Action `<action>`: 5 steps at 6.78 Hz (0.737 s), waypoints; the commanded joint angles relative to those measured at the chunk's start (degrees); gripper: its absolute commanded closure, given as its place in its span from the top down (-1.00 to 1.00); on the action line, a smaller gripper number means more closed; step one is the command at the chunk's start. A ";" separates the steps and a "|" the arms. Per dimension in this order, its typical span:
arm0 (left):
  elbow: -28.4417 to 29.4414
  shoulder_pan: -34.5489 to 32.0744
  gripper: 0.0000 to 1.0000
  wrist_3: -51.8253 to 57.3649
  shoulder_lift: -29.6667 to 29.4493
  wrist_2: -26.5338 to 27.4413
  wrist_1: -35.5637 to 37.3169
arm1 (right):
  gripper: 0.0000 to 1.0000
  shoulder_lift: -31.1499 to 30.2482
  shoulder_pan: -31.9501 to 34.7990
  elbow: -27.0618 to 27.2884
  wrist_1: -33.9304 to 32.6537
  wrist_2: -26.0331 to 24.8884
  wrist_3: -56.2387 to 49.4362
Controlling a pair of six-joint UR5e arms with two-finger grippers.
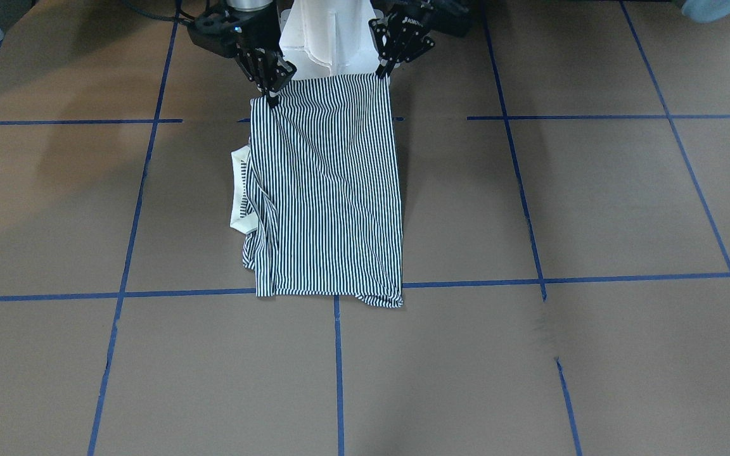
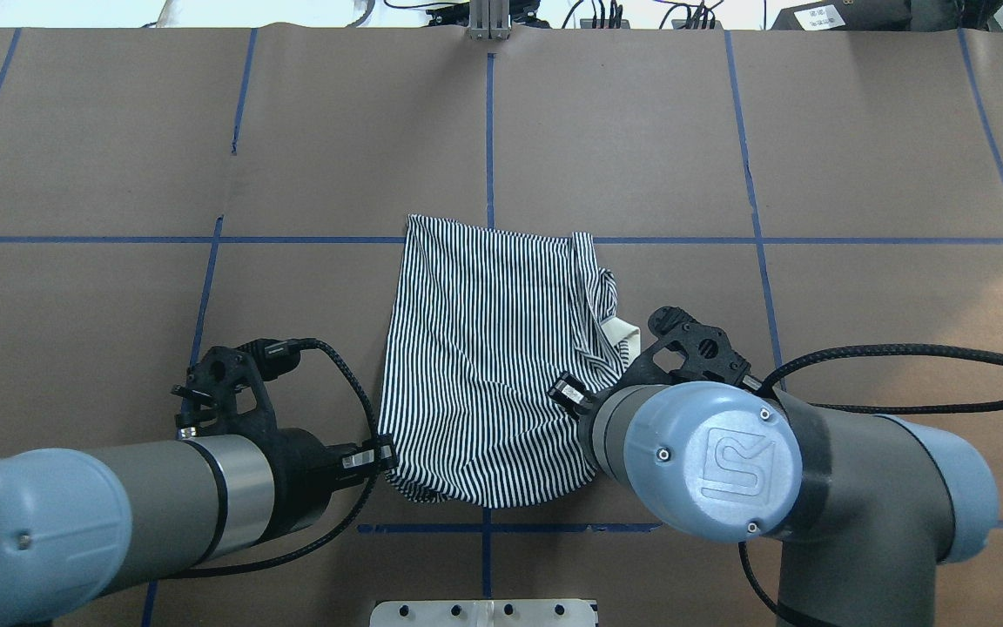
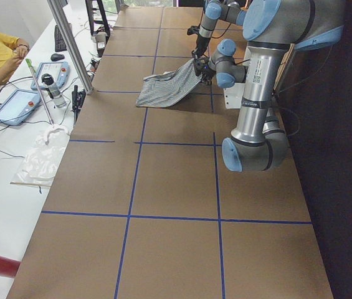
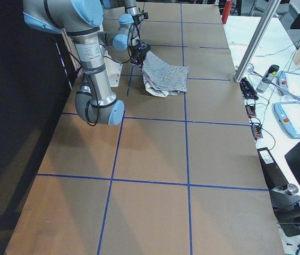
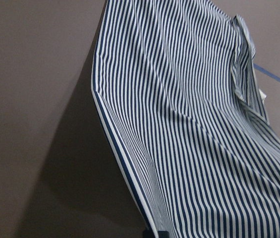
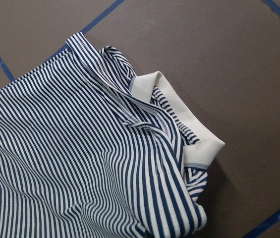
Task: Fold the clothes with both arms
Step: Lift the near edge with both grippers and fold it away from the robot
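The navy-and-white striped polo shirt lies folded at mid-table, its far edge on the table and its robot-side edge lifted. Its white collar sticks out on the right arm's side and shows in the right wrist view. My left gripper is shut on one lifted corner of the shirt. My right gripper is shut on the other lifted corner. In the overhead view the left gripper touches the shirt's edge; the right gripper is mostly hidden under its wrist. The left wrist view shows the stretched cloth.
The brown table carries a grid of blue tape lines. The white pedestal base stands just behind the shirt. A metal post and a side table with teach pendants lie beyond the far edge, where a person sits.
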 commanded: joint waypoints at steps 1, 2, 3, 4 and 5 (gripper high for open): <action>1.41 -0.95 -1.00 1.36 -2.50 -0.66 4.32 | -1.00 0.26 -0.33 -2.40 -0.58 -0.26 -0.65; 4.48 -4.01 -1.00 5.11 -4.34 -0.83 4.32 | -1.00 0.26 1.50 -3.73 1.43 -0.78 -2.57; 9.56 -7.35 -1.00 7.67 -6.70 -0.92 4.06 | -1.00 0.78 4.47 -7.84 5.02 -0.70 -3.20; 13.79 -10.69 -1.00 11.27 -9.25 -0.92 3.97 | -1.00 3.84 7.55 -13.88 7.84 -0.35 -5.21; 16.35 -14.11 -1.00 13.30 -9.71 -1.10 1.79 | -1.00 6.30 9.84 -18.81 9.52 -0.17 -6.45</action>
